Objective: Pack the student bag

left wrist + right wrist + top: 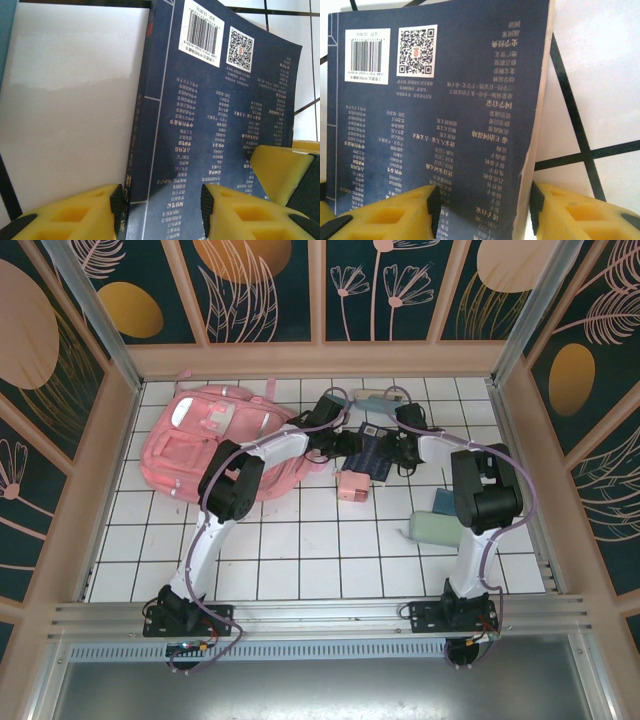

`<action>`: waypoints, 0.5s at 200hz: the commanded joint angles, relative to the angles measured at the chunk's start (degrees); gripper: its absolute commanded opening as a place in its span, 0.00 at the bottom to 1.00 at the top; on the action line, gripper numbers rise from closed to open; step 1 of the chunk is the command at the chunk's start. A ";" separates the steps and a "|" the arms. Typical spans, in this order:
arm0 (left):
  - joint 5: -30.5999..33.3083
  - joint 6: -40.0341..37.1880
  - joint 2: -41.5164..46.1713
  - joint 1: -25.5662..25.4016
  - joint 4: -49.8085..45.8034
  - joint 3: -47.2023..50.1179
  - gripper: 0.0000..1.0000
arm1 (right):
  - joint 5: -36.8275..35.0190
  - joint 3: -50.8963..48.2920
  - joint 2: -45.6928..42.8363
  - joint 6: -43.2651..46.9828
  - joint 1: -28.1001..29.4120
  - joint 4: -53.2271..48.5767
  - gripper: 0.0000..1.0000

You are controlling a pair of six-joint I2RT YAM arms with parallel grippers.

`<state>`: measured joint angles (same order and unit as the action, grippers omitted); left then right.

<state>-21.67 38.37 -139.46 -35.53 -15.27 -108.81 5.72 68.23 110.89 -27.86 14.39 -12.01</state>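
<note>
The student bag (pixel 215 440), a big pink backpack, lies flat at the back left of the tiled table. A dark blue book (pixel 377 458) lies to its right with its barcode cover up. My left gripper (pixel 350 445) is down at the book's spine side. In the left wrist view the book (pixel 220 115) runs between the jaws of the left gripper (pixel 161 200), which stands open, one pad at the spine and the other over the cover. My right gripper (pixel 402 452) is at the opposite side. In the right wrist view the right gripper (pixel 482 200) is open astride the page edge of the book (pixel 445 95).
A small pink box (pixel 352 486) sits just in front of the book. A teal item (pixel 443 502) and a pale green case (pixel 432 530) lie at the right. More small items (pixel 378 398) rest near the back wall. Wooden walls ring the table.
</note>
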 commanded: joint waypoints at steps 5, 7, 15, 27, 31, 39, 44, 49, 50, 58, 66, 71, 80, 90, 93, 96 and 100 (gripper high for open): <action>-9.67 3.36 -2.03 -1.23 4.65 1.89 0.46 | 12.93 -2.48 0.22 -3.19 2.35 3.21 0.52; -10.22 3.66 -1.80 -1.21 5.27 2.15 0.45 | 13.23 -2.59 0.16 -3.33 2.38 3.37 0.52; -12.73 5.26 -1.04 -1.21 8.05 3.36 0.45 | 13.98 -2.62 0.10 -3.67 2.34 3.95 0.52; -15.33 7.60 0.40 -1.21 12.13 5.26 0.44 | 14.31 -2.53 -0.03 -3.91 2.32 4.17 0.52; -15.95 8.39 0.89 -1.21 13.47 5.85 0.44 | 14.24 -2.49 -0.01 -3.96 2.28 4.09 0.52; -17.72 9.90 1.87 -1.15 16.39 7.24 0.43 | 14.24 -2.59 -0.14 -4.03 2.13 4.08 0.52; -18.65 10.87 2.47 -1.19 18.19 8.04 0.43 | 14.30 -2.72 -0.25 -4.05 2.11 4.18 0.52; -19.53 11.81 3.11 -1.20 19.96 8.76 0.42 | 14.33 -2.90 -0.32 -4.13 1.98 4.26 0.52; -19.72 12.03 3.21 -1.16 20.34 8.91 0.42 | 14.32 -2.95 -0.37 -4.13 1.97 4.27 0.52; -20.92 13.55 3.90 -1.10 23.00 9.76 0.41 | 14.24 -3.25 -0.73 -4.25 1.84 4.26 0.52; -22.53 15.27 4.59 -1.04 26.54 10.74 0.41 | 14.24 -3.68 -0.97 -4.40 1.74 4.57 0.52; -23.25 16.36 5.09 -1.01 28.76 11.63 0.41 | 14.24 -4.01 -1.23 -4.57 1.54 4.69 0.52; -23.79 17.51 5.66 -0.87 30.74 12.40 0.41 | 14.19 -4.32 -1.59 -4.79 1.41 4.88 0.52; -24.37 17.90 5.86 -0.71 31.47 12.57 0.40 | 14.07 -4.63 -2.00 -4.79 1.24 4.87 0.52; -24.50 17.95 5.78 -0.69 31.66 12.62 0.40 | 14.06 -4.74 -2.13 -4.83 1.17 4.88 0.52; -24.63 18.09 5.78 -0.75 31.73 12.66 0.39 | 13.98 -4.81 -2.21 -4.91 1.11 4.88 0.52; -24.90 18.43 5.73 -0.64 32.15 12.78 0.39 | 13.98 -4.93 -2.34 -4.93 1.07 4.93 0.52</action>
<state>-34.87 51.83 -136.90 -32.99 5.08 -96.44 8.47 65.28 109.47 -30.81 13.23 -8.01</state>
